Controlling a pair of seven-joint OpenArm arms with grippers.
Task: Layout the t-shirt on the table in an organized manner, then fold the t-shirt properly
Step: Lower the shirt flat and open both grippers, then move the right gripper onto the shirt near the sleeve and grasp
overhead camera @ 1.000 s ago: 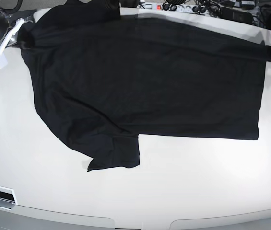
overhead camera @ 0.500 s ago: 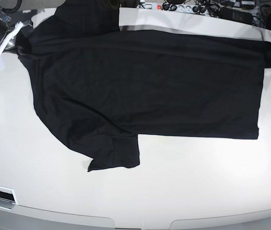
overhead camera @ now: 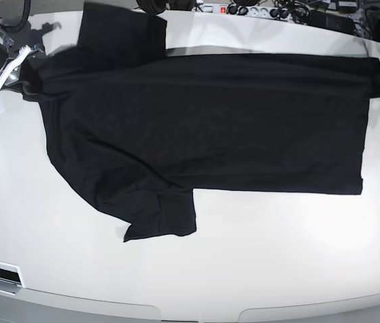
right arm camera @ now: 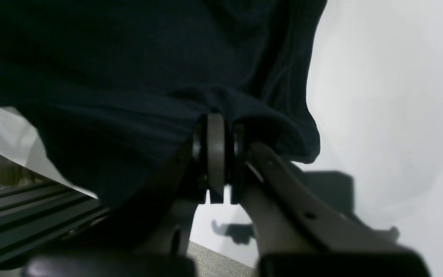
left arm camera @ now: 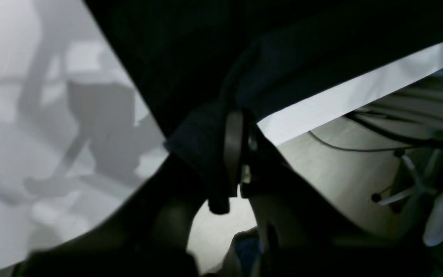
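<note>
Both arms' fingers (right arm camera: 215, 154) were closed on the shirt (overhead camera: 223, 128) — gripping opposite ends, probably to keep the fold straight above the desk (overhead camera: 277, 249).

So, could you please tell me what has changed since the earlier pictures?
The far edge of the shirt has come down the base view, toward its bottom, with the left gripper and right gripper both still pinching it. The near edge and the lower sleeve stayed put.
</note>
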